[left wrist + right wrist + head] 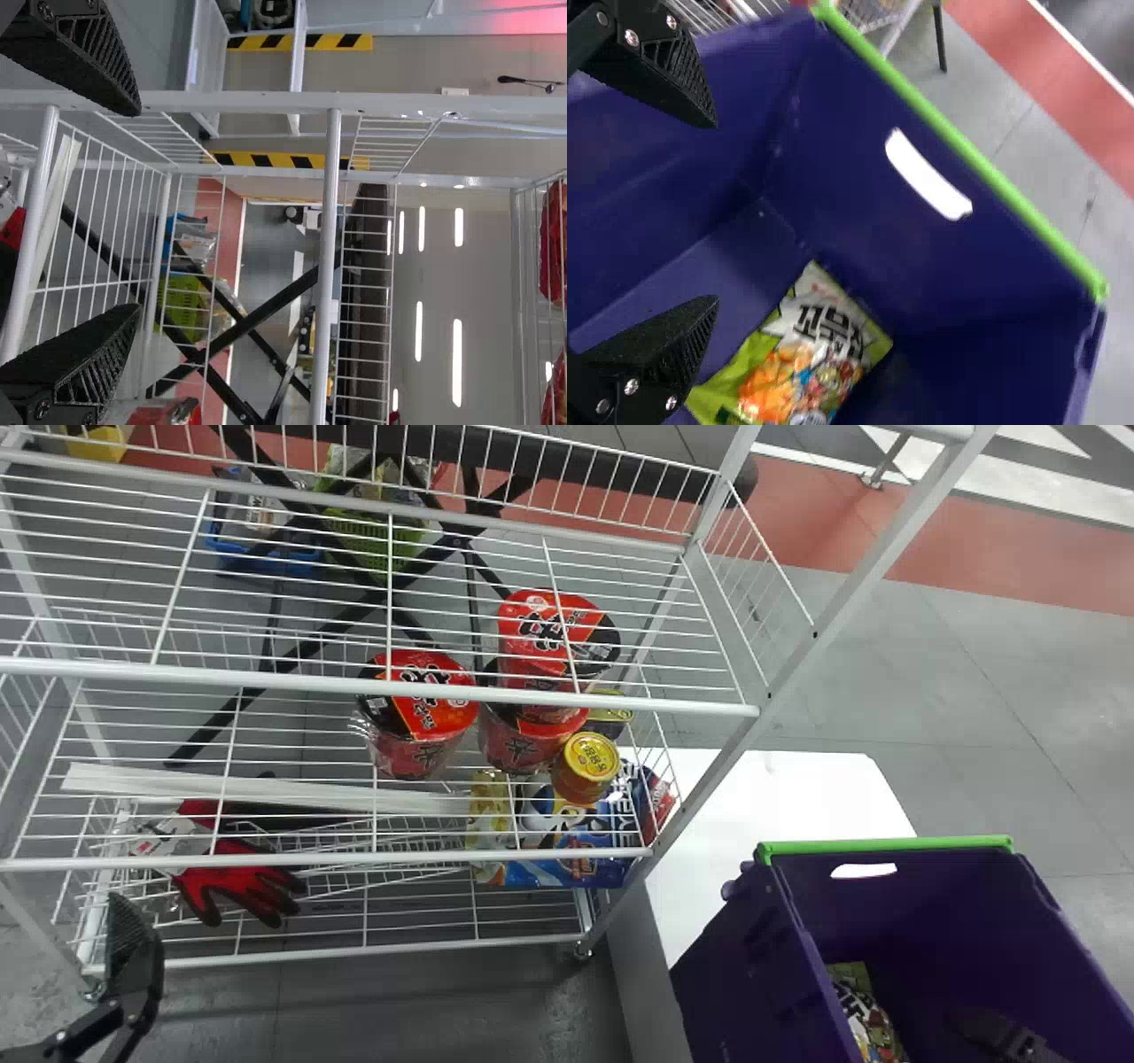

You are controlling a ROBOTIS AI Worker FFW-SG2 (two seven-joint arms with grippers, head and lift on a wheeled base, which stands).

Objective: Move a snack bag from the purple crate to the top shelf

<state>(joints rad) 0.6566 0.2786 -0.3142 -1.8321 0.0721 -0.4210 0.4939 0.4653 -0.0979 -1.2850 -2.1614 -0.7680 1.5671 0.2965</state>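
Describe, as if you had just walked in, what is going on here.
A robot is working at a purple crate, its open right gripper at the crate with nothing between the fingers. The snack bag lies in the crate, not yet gripped, so it has still to go to the top shelf. The left gripper, also open and holding nothing, is by the wire rack.

You had a grey floor (930,682) crossed by a red band (974,558), a white tabletop (780,788), black crossed bars (266,308), yellow-and-black striping (266,42), and lit strip lights (457,363) overhead.
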